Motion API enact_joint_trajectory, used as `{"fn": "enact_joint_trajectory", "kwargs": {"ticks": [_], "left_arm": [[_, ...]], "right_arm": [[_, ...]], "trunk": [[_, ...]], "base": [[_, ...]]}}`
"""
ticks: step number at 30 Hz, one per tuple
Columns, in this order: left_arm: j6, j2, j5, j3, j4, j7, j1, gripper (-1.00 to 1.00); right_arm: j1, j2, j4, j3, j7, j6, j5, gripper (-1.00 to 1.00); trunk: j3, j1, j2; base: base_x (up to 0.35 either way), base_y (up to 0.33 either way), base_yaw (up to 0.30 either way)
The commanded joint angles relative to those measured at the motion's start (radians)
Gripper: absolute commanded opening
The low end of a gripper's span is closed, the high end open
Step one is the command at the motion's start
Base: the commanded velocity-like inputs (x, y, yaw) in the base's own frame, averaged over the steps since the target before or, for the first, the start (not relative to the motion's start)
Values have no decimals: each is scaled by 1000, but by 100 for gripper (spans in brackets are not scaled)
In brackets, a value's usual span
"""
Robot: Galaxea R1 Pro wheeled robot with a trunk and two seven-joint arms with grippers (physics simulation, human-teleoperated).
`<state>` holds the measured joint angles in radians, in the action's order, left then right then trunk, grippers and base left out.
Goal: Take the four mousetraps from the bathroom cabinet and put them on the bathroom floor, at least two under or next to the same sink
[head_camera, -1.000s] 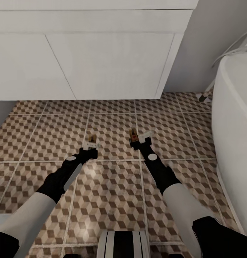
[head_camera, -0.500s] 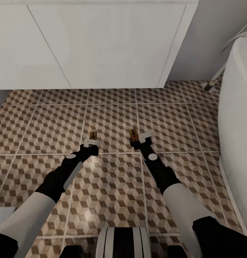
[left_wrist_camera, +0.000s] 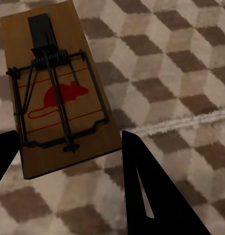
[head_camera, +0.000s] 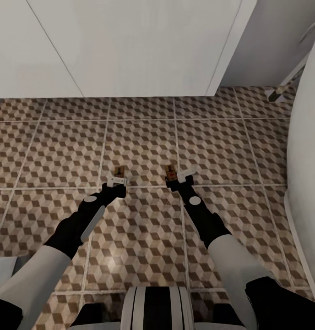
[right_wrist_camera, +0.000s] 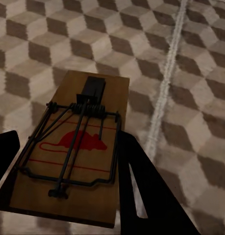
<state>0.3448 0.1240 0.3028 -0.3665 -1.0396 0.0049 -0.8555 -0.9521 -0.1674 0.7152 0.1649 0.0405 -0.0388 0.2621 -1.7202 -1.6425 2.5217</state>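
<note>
Each gripper holds one mousetrap a little above the bathroom floor [head_camera: 143, 247]. In the head view my left gripper [head_camera: 117, 181] is shut on a tan-wood mousetrap [head_camera: 119, 172], and my right gripper [head_camera: 179, 178] is shut on another mousetrap [head_camera: 171, 172]. The left wrist view has the trap [left_wrist_camera: 58, 93], with its red mouse print and dark wire, between the black fingers [left_wrist_camera: 151, 196] of the left gripper [left_wrist_camera: 68, 139]. In the right wrist view the other trap [right_wrist_camera: 75, 147] sits in the right gripper [right_wrist_camera: 68, 142]. The sink's white drawer unit [head_camera: 130, 46] stands just ahead; its basin is out of view.
The white bathtub [head_camera: 308, 151] curves along the right side, with a slim white pipe foot [head_camera: 279, 94] by the grey wall. Patterned tiles stretch between the drawer unit and my base [head_camera: 155, 307]. A pale object [head_camera: 2, 270] shows at the lower left.
The whole head view has shifted: the white drawer unit looms larger and its top has left the picture. Both grippers keep their traps and their place in the view.
</note>
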Motion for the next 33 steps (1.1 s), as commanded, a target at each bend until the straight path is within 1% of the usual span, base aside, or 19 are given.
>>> {"fn": "enact_joint_trajectory", "kwargs": {"ticks": [1, 5, 11, 14, 15, 19, 20, 24, 33], "left_arm": [[5, 1, 1, -2, -11, 1, 0, -100], [7, 2, 1, -2, -56, 2, 0, -100], [8, 17, 1, -2, -109, 3, 0, -100], [9, 32, 0, -2, -154, 3, 0, -100], [12, 42, 0, -3, -174, 3, 0, -100], [52, 75, 0, -3, -226, 3, 0, -100], [57, 78, 0, -3, -230, 3, 0, -100], [76, 88, 0, -3, -241, 3, 1, -100], [80, 91, 0, -3, -267, 3, 1, -100]], "right_arm": [[-1, -1, -1, 1, 4, -2, 9, -100], [-1, -3, 12, 2, 6, -10, 10, -100], [-1, -4, 121, 2, 10, -25, 13, -100], [-1, -4, 172, 3, 11, -21, 15, -100], [-1, -4, 188, 3, 11, -16, 15, -100], [-1, -4, 229, 4, 12, 3, 17, -100], [-1, -4, 232, 4, 12, 6, 17, -100], [-1, -4, 242, 5, 12, 13, 17, -100], [-1, -4, 249, 5, 12, 14, 18, -100]], "trunk": [[-6, 0, 0], [-28, -2, 1], [-61, -5, 3], [-77, -6, 4], [-83, -7, 4], [-104, -8, 5], [-110, -9, 5], [-112, -11, 6], [-112, -15, 8]], "base": [[0, 0, 0], [0, 0, 0], [0, 0, 0], [0, 0, 0], [0, 0, 0], [0, 0, 0], [0, 0, 0], [0, 0, 0], [0, 0, 0]]}}
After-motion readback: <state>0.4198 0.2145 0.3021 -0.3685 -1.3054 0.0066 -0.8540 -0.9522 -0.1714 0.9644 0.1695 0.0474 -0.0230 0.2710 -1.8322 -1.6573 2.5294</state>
